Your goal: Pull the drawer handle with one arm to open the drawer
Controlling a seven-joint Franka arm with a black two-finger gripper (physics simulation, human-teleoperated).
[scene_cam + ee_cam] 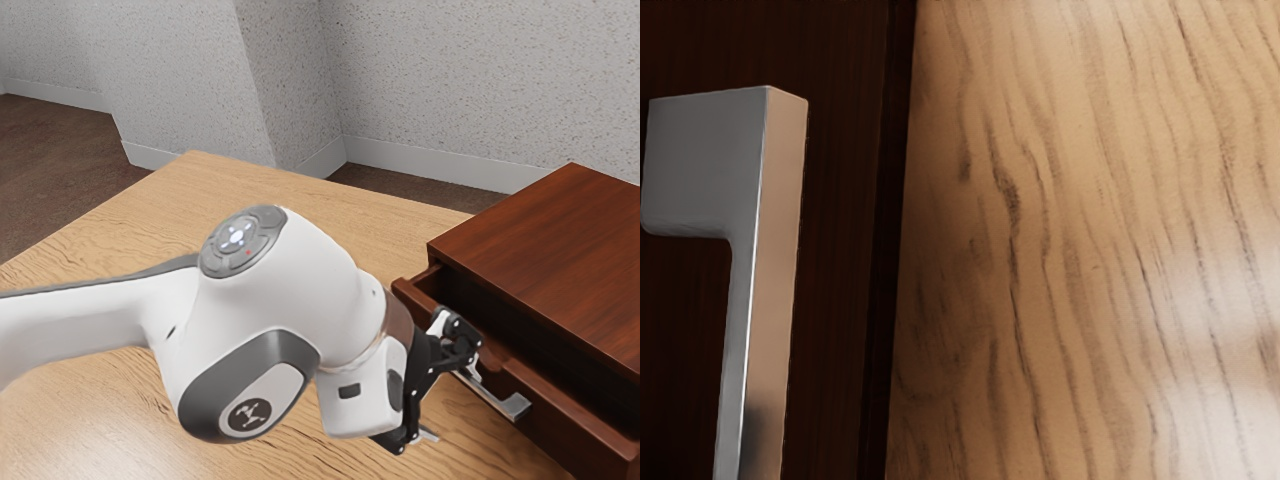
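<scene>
One small white emblem (247,412) on grey cap of white robot arm (290,300); too small to read as letters. Black two-finger gripper (435,390) spread wide, pinching nothing. Upper finger close by near end of flat brushed-silver bar handle (510,400); contact cannot be told. Handle runs away from hand along front of dark reddish-brown wooden drawer (560,425), just beyond fingertips. Drawer stands partly out of matching wooden cabinet (560,250), dark gap showing at its top. Light wood-grain table (130,240) under hand.

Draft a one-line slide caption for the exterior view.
Franka hand at the metal handle of a partly open dark-wood drawer on a wooden table.
</scene>
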